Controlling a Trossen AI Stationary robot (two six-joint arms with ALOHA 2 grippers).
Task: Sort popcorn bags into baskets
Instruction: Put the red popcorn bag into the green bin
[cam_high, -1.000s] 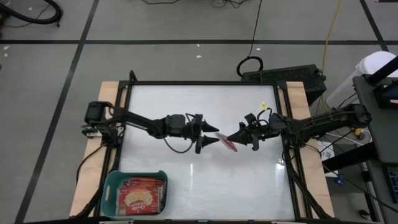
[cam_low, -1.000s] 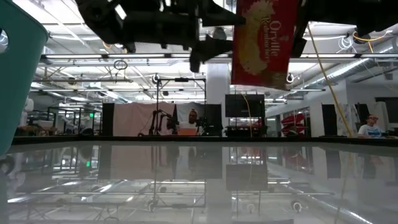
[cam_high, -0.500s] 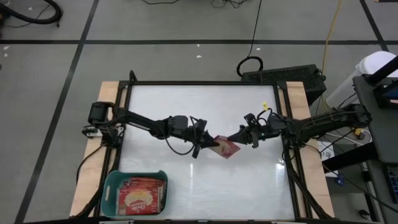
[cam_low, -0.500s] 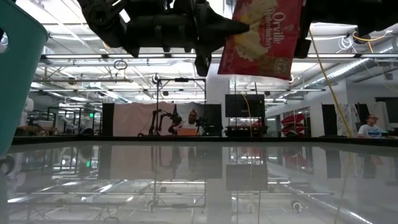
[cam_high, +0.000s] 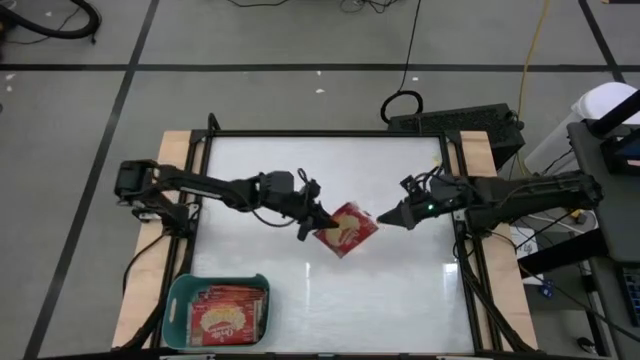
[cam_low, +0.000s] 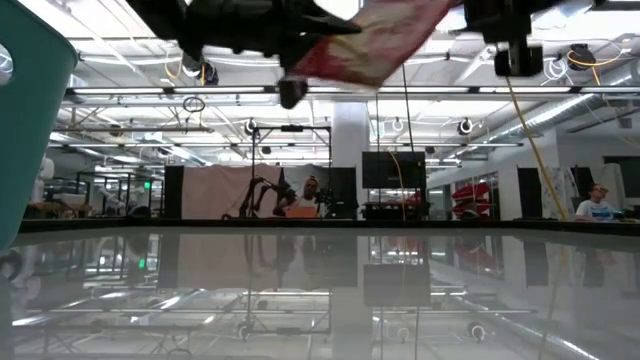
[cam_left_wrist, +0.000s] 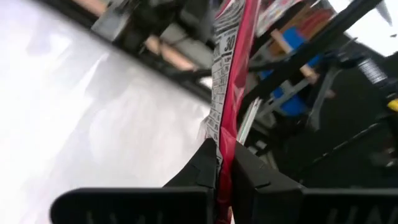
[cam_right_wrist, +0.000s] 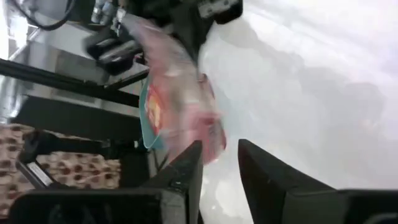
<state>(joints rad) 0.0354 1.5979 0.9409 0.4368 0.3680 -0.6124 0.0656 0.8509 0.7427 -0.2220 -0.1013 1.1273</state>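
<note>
High view: one flat red popcorn bag with a yellow-cream picture hangs above mid-table, clamped at its edge in the left tool. Right tool sits just beside the bag, fingers parted, gripping nothing. One teal-green rectangular plastic basket at the near-left corner of the white glossy table holds a stack of red bags; count unclear.
</note>
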